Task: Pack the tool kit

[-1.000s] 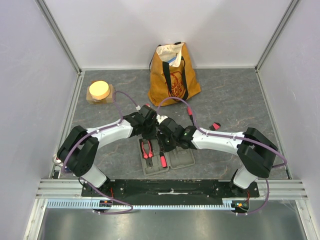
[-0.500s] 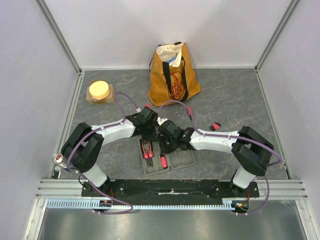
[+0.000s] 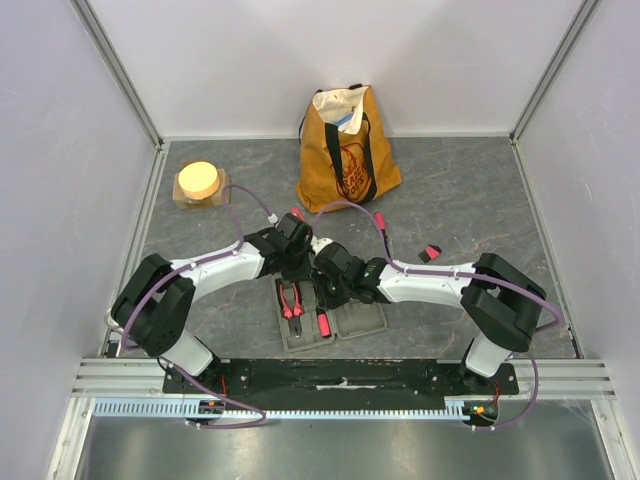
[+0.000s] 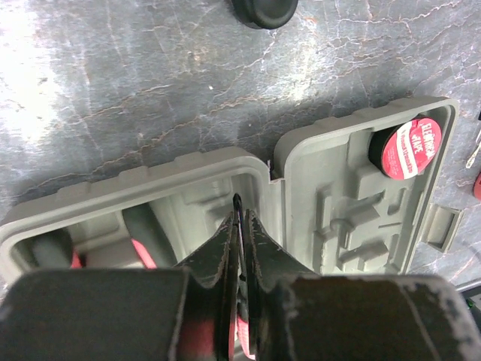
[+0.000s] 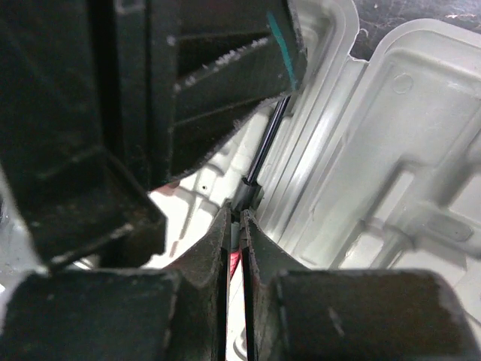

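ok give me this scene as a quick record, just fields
case: tool kit case, open flat
in case: red-handled pliers, red-labelled roll
left claw: shut on thin tool
right claw: shut on thin tool too, seemingly
behind: tote bag, yellow-topped block

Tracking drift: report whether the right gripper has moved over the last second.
Yes: right gripper edged left and toward the arm bases, away from the tote bag.

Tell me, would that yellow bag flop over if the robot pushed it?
Probably. The yellow bag looks like soft, creased cloth, so it would likely sag rather than slide stiffly. Its open top shows things inside, which may add weight and steady it.
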